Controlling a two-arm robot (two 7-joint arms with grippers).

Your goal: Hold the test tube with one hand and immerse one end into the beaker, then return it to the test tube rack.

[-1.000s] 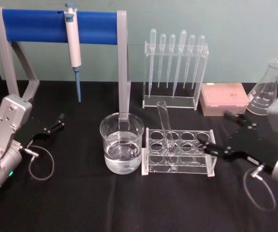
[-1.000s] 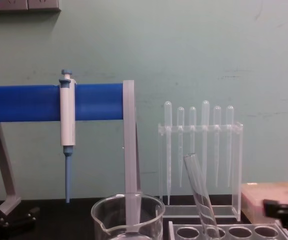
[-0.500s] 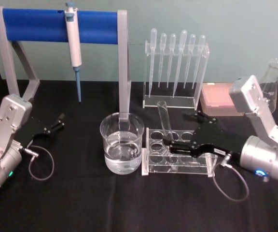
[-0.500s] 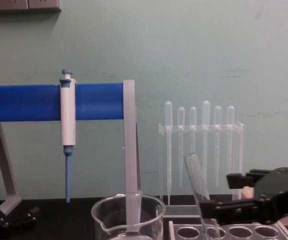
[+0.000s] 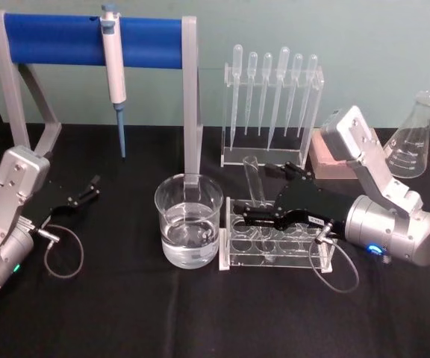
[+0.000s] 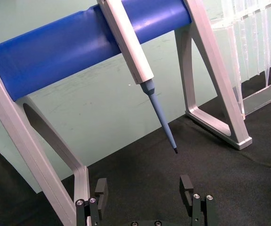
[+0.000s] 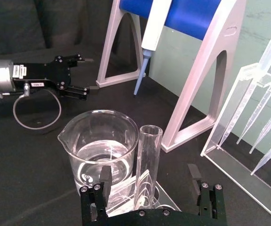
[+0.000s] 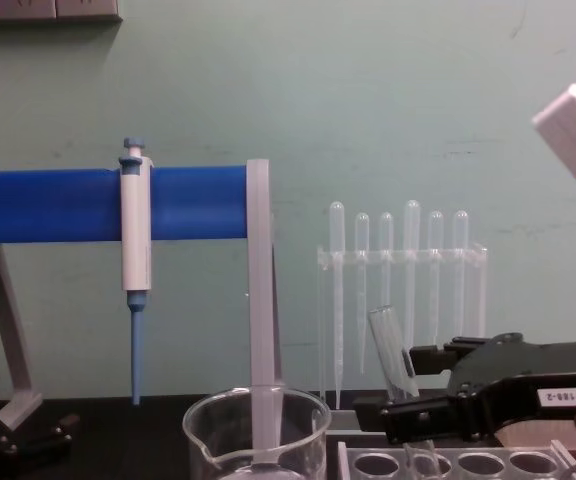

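The test tube (image 5: 253,181) leans in the clear holed rack (image 5: 313,253), open rim up, just right of the beaker (image 5: 188,220), which holds some water. My right gripper (image 5: 263,195) is open, one finger on each side of the tube's middle and neither touching it. The right wrist view shows the tube (image 7: 147,160) standing between the spread fingers of that gripper (image 7: 149,175), with the beaker (image 7: 100,150) beyond. In the chest view the gripper (image 8: 403,390) reaches in from the right around the tube (image 8: 393,350). My left gripper (image 5: 88,190) rests open at the far left of the table.
A blue-barred stand (image 5: 88,39) with a hanging pipettor (image 5: 113,67) rises behind the beaker. Behind the tube rack is a stand of plastic pipettes (image 5: 271,97). A pink box (image 5: 327,160) and a conical flask (image 5: 413,142) sit at the back right.
My right gripper has moved left from the table's right side to the rack and now straddles the test tube. The tube, the beaker and the left arm have not moved.
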